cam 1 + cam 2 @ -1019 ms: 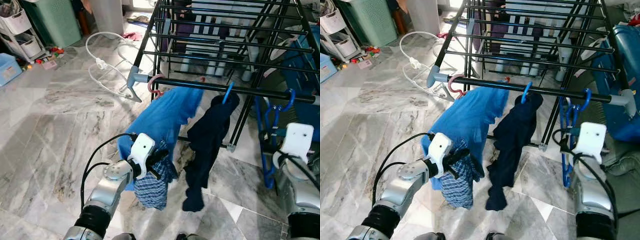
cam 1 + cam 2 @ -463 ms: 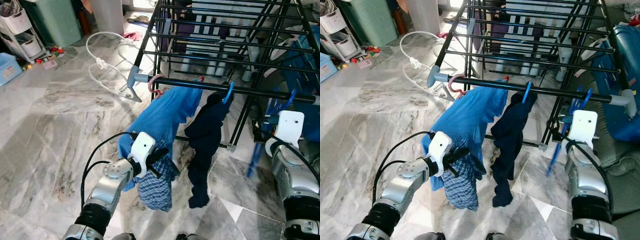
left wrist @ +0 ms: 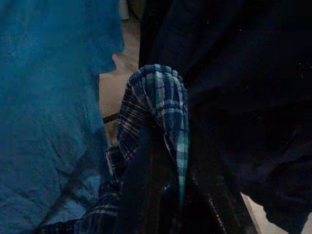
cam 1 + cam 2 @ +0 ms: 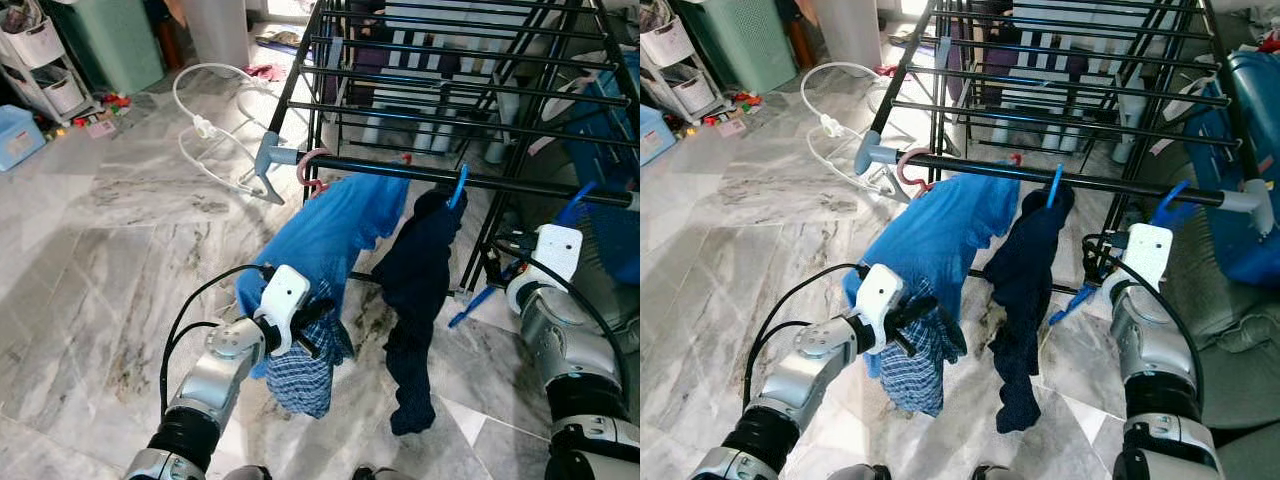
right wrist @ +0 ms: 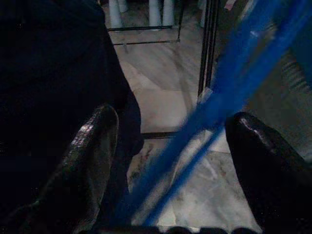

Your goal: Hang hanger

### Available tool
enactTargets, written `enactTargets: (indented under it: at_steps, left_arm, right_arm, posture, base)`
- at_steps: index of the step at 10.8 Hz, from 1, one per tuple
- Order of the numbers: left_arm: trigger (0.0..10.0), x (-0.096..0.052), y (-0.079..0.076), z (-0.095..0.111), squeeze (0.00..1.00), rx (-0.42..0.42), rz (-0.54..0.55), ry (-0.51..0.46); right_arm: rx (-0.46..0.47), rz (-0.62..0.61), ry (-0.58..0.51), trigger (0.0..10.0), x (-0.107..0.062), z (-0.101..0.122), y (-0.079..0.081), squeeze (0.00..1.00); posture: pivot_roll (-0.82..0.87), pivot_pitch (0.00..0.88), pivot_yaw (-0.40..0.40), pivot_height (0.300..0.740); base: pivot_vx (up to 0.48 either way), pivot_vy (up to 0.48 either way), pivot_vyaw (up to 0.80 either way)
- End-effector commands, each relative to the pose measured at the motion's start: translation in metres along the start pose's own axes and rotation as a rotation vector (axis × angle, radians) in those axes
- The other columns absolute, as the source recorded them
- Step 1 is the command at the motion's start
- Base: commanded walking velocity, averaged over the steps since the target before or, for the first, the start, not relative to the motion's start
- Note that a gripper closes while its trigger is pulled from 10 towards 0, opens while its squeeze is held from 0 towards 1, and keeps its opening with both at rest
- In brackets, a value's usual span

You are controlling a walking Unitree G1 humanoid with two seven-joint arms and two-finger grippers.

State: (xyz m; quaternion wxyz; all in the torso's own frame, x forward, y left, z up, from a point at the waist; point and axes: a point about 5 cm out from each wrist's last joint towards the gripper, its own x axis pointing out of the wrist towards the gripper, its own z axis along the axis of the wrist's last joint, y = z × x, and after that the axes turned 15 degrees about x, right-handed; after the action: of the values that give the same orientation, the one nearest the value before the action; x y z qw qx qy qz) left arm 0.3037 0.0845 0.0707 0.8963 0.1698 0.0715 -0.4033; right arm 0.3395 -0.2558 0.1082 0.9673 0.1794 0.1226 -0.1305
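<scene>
An empty blue hanger hooks on the black front rail of the drying rack and slants down to the left. In the right wrist view it is a blurred blue hanger. My right gripper is open, its fingers wide on either side of it. A navy garment hangs on another blue hanger beside a blue shirt on a pink hanger. My left gripper is shut on a blue plaid garment low in front of the shirt.
The black rack's upper bars span the back. A white hose lies on the marble floor at left. A green basket, a white cart and a blue box stand far left. A blue case is at right.
My right gripper has moved left toward the rack. The empty blue hanger swung from hanging straight down to slanting left. The navy garment swayed. My left arm stayed put.
</scene>
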Motion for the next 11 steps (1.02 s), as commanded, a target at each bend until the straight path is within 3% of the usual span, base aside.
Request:
enactTargets:
  at_steps: [1,3,11]
  left_arm:
    - [10.0,-0.001,-0.001,-0.002,0.0,0.009,-0.008,0.01]
    - [10.0,0.0,-0.001,-0.002,0.0,0.013,-0.012,0.014]
    - [10.0,0.011,-0.006,0.003,0.0,0.034,-0.062,0.012]
  right_arm:
    - [-0.014,-0.005,0.004,0.0,0.002,0.0,0.0,0.0]
    - [-0.079,-0.031,-0.03,0.0,-0.007,0.001,-0.011,0.0]
    - [-0.166,-0.154,-0.102,0.0,-0.061,-0.003,-0.055,0.0]
  posture:
    - [0.09,0.123,-0.004,0.74]
    - [0.08,0.122,0.0,0.74]
    - [0.01,0.106,0.049,0.74]
  base:
    - [0.0,0.0,0.0]
    - [0.0,0.0,0.0]
    - [0.0,0.0,0.0]
